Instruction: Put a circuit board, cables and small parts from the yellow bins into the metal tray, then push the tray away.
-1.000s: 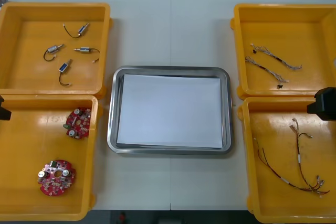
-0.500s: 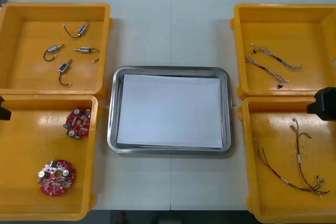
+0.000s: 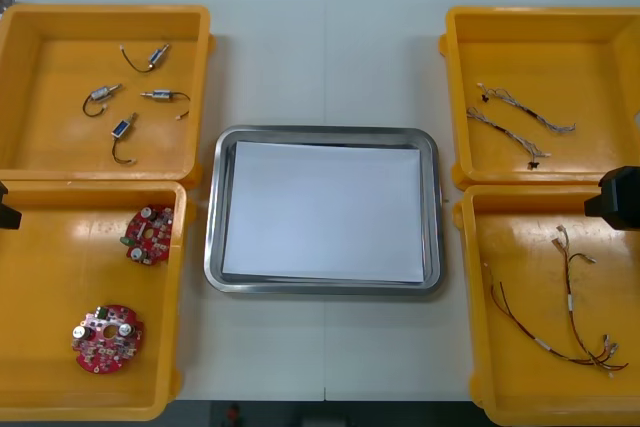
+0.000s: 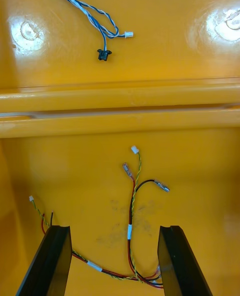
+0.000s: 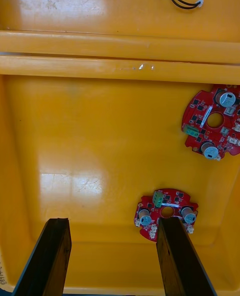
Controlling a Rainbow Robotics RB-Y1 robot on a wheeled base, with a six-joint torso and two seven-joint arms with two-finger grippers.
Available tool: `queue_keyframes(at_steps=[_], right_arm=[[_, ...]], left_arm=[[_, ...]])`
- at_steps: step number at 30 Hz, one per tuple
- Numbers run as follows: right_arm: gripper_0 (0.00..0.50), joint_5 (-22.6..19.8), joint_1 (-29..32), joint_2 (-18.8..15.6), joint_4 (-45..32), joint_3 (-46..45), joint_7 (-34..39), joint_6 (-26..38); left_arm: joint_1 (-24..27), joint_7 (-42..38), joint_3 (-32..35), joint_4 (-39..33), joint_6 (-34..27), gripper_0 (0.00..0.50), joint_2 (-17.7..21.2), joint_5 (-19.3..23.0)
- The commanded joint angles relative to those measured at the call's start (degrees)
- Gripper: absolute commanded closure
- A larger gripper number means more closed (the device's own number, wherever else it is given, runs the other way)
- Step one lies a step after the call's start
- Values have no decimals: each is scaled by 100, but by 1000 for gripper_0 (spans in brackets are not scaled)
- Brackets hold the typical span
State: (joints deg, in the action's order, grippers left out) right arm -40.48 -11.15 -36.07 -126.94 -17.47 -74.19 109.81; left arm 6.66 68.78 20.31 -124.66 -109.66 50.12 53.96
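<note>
The left gripper [image 5: 112, 224] hangs over the near left yellow bin [image 3: 50, 277], its black fingers [image 5: 55, 256] spread wide with nothing between them. Two round red circuit boards lie flat in that bin. The nearer board [image 3: 107, 338] is toward the bin's middle, and from the left wrist it sits just beyond one fingertip. The farther board [image 3: 149, 234] is close to the far wall on the tray side. Each is a red disc with a centre hole, a notched edge, two silver cylinders and a small green component. The right gripper [image 4: 114, 229] hangs over the near right yellow bin [image 3: 530, 237], its fingers also wide apart and holding nothing. Red and yellow cables [image 4: 131, 211] sprawl loose on that bin's floor, thin strands with white sleeves and small white connectors, some running between the fingers. Between the two pairs of bins the metal tray [image 3: 212, 247] rests on the light table [image 3: 325, 47], its rim shiny and its inside white. Past the boards, the far left yellow bin [image 3: 50, 147] holds four small metal parts [image 3: 122, 130], scattered apart, each trailing a short black wire. The far right yellow bin [image 3: 570, 37] holds twisted blue and white cables [image 3: 515, 119], two thin lengths lying slantwise side by side, with dark connectors at their ends.
</note>
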Motion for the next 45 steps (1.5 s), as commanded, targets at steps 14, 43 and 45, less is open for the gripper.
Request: queue_keyframes(at_steps=[14, 43, 45], right_arm=[[0, 49, 43, -102, -191, -37, 212, 19], [0, 5, 500, 74, -50, 42, 194, 19], [0, 5, 500, 74, -50, 42, 185, 19]], left_arm=[[-7, 259, 132, -129, -34, 0, 103, 27], [-1492, 241, -317, -577, 1351, 0, 24, 97], [-1738, 259, -440, -577, 1799, 0, 24, 53]])
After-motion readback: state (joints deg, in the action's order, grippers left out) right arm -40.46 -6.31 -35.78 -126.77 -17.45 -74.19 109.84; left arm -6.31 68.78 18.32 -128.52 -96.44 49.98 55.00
